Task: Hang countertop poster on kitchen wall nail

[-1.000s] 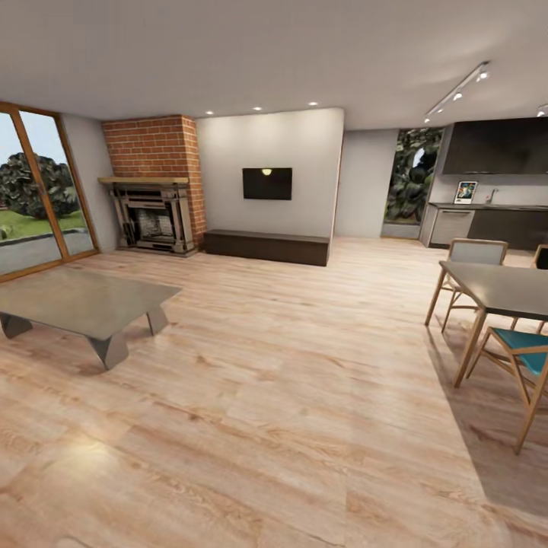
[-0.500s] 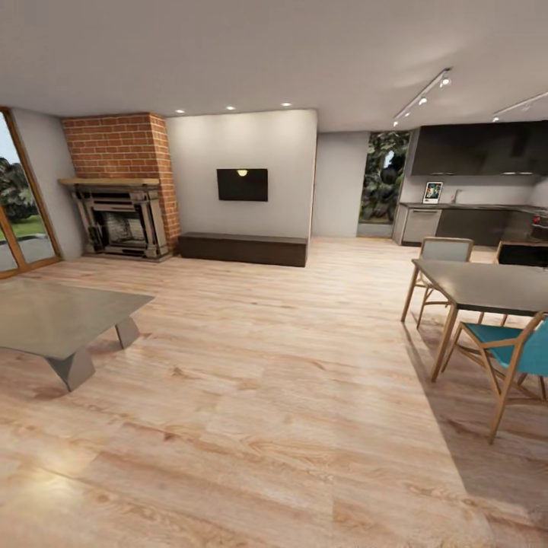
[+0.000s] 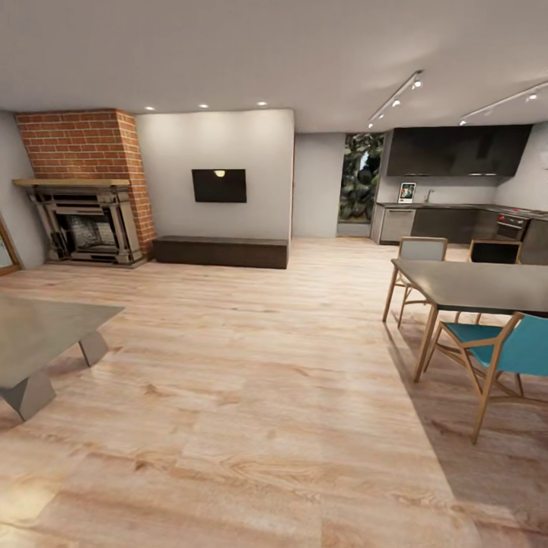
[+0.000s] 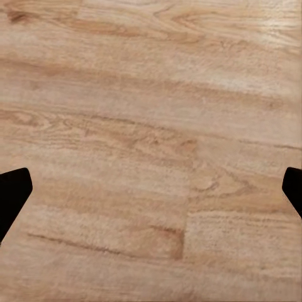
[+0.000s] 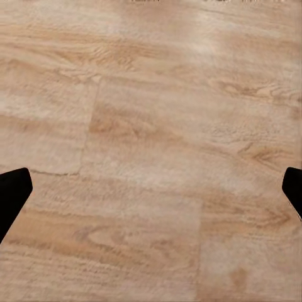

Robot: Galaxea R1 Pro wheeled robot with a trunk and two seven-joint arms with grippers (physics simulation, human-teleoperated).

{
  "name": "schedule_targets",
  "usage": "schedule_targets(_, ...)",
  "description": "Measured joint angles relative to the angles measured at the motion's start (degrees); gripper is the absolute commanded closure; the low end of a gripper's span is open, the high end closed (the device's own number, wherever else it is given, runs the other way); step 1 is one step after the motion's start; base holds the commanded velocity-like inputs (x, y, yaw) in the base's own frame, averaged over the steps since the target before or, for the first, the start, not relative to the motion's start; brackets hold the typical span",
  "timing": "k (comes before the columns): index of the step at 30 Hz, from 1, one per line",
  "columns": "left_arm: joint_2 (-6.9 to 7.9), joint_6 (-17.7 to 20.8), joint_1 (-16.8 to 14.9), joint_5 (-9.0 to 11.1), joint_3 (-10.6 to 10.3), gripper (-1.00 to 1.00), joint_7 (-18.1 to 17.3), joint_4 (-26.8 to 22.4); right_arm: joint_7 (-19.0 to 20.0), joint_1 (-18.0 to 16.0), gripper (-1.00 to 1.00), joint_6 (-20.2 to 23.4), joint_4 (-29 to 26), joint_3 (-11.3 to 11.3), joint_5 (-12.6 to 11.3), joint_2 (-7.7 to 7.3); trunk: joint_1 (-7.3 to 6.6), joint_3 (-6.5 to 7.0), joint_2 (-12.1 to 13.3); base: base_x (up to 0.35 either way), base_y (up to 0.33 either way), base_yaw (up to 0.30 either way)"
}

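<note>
Left gripper [image 4: 151, 182]: two dark fingertips sit at opposite edges of the left wrist view, spread wide with nothing between them, above bare floor.
Right gripper [image 5: 151, 182]: same wide spread in the right wrist view, empty, pointing down at the planks.
Light wood plank floor [image 3: 251, 396]: runs across the whole open room, glossy, with grain running left to right across the view.
Kitchen [image 3: 457, 190]: far right of the head view, with glossy dark upper cabinets [image 3: 457, 151], grey lower cabinets and pale grey walls.
Shiny grey kitchen countertop [image 3: 449, 205]: a thin slab along the back wall.
Dark rectangular dining table [image 3: 476, 285]: near right, with a teal wooden chair [image 3: 502, 350] beside it.
Red brick fireplace [image 3: 84, 186]: far left wall.
Black wall-mounted screen [image 3: 219, 185]: on the pale centre wall.
Small framed colourful poster [image 3: 407, 192]: stands upright on the countertop's left end, long axis vertical, face turned toward the room; too small for detail.
</note>
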Motion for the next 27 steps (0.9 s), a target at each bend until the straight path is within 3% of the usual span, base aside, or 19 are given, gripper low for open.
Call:
schedule_targets(8, -0.03, 0.0, 0.0, 0.0, 0.0, -1.00, 0.0, 0.4, -0.1, 0.0, -1.00, -0.2, 0.2, 0.1, 0.0, -1.37, 0.00, 0.00, 0.0, 0.337, 0.000, -0.002)
schedule_targets(27, 0.00, 0.0, 0.0, 0.0, 0.1, -1.00, 0.0, 0.5, -0.2, 0.0, -1.00, -0.2, 0.3, 0.2, 0.0, -1.61, 0.00, 0.00, 0.0, 0.338, 0.000, 0.000)
